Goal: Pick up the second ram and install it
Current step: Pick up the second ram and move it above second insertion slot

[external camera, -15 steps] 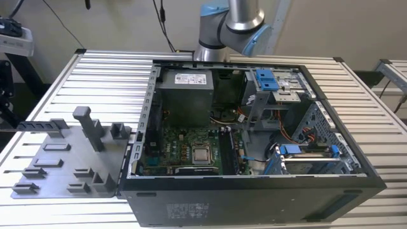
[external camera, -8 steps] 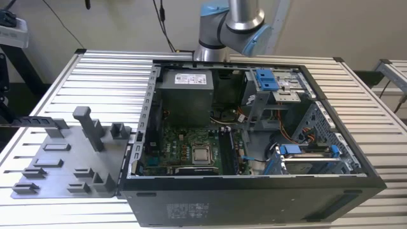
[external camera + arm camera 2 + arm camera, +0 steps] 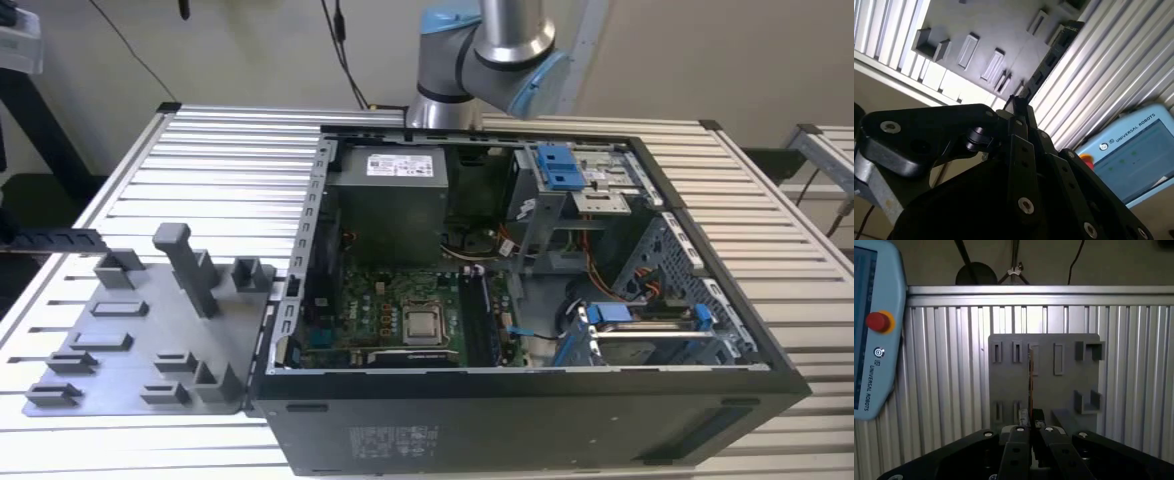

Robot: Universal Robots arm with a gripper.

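Pincer (image 3: 1032, 417) clamps second ram (image 3: 1030, 377), jutting beyond fingertips.

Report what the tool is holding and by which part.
The tool pinches the second ram by one edge; the rest juts out toward the grey tray.
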